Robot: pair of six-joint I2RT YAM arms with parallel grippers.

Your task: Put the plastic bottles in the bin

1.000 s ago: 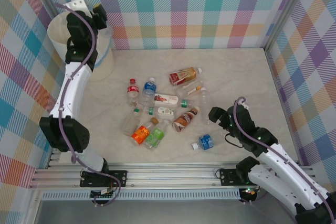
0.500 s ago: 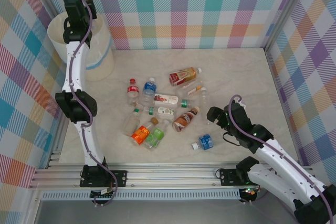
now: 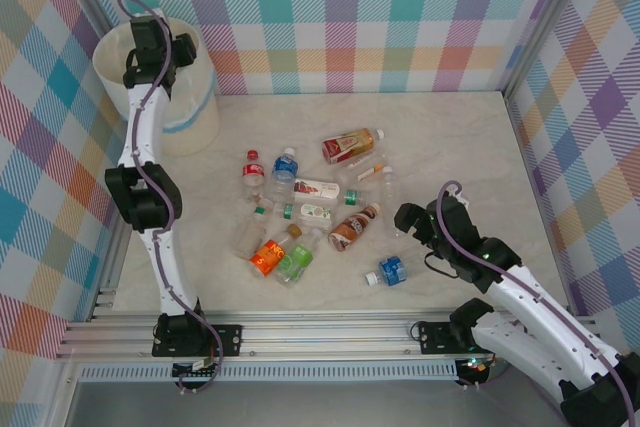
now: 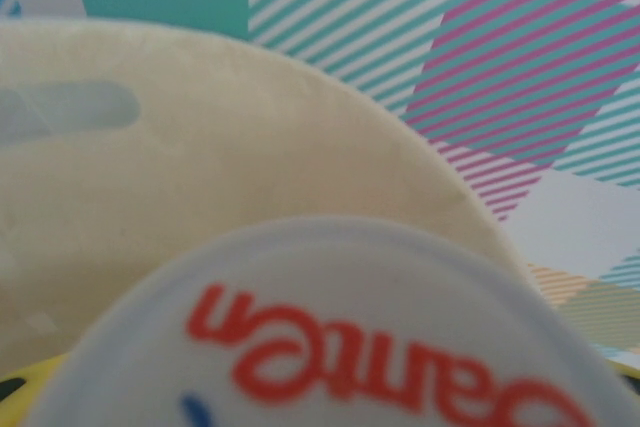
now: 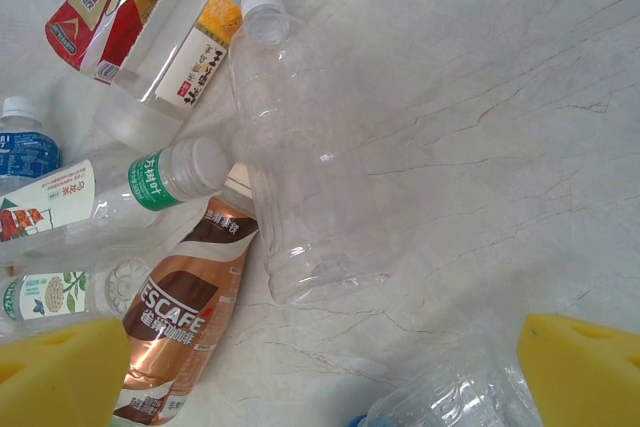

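Note:
The bin (image 3: 193, 112), a cream-white bucket with a light blue band, stands at the far left corner. My left gripper (image 3: 156, 47) hangs over its mouth, shut on a plastic bottle whose white top with red lettering (image 4: 340, 347) faces the wrist camera. Behind it rises the bin's inner wall (image 4: 200, 167). Several plastic bottles lie mid-table, among them a brown one (image 3: 353, 227), an orange one (image 3: 272, 252) and a blue-labelled one (image 3: 390, 269). My right gripper (image 3: 405, 219) is open well above the table, yellow pads (image 5: 60, 372) apart, next to a clear bottle (image 5: 300, 187).
Checked walls close in the table at the back and on both sides. An aluminium rail (image 3: 330, 332) runs along the near edge. Bare table (image 3: 470, 147) lies right of the bottle pile. A ribbed clear bottle (image 5: 450, 397) lies under the right gripper.
My left arm has straightened and brought its gripper down over the bin's mouth. The right gripper shifted slightly, then stayed still.

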